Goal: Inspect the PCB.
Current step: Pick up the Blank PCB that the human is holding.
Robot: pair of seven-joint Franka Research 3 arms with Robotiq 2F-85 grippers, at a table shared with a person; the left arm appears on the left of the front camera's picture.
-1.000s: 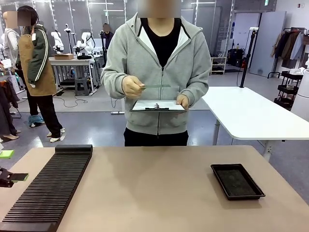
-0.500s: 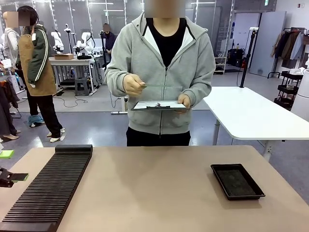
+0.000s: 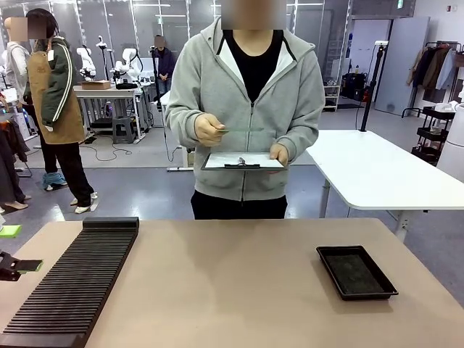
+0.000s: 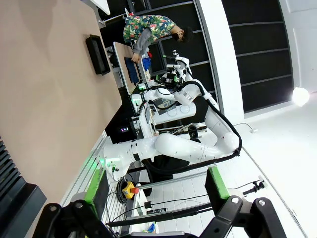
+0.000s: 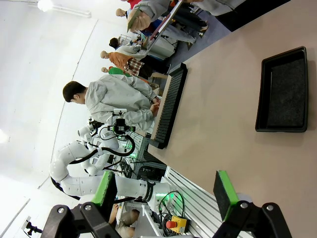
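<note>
Position of the PCB [image 3: 243, 130]: it is off the tabletop [image 3: 232, 290], held by the person [image 3: 246, 87] who stands at the far side. One hand [image 3: 208, 130] grips the board by its end. The board is level at chest height and edge-on to the front camera, so its face cannot be read. It sits above a white clipboard [image 3: 243, 161] and apart from it; the other hand [image 3: 280, 154] supports the clipboard.

Left claw [image 4: 157, 181]: released. The green pads [image 4: 96, 186] stand well apart with nothing between them.

Right claw [image 5: 163, 186]: released. Its jaws are spread wide with nothing between them.

Items on the tabletop:
- Black tray [image 3: 355, 272], on the robot's right side. It lies flat with nothing in it.
- Slotted black rack [image 3: 72, 283], on the robot's left side, running from the near edge toward the person.

The tray and the rack are well apart.
</note>
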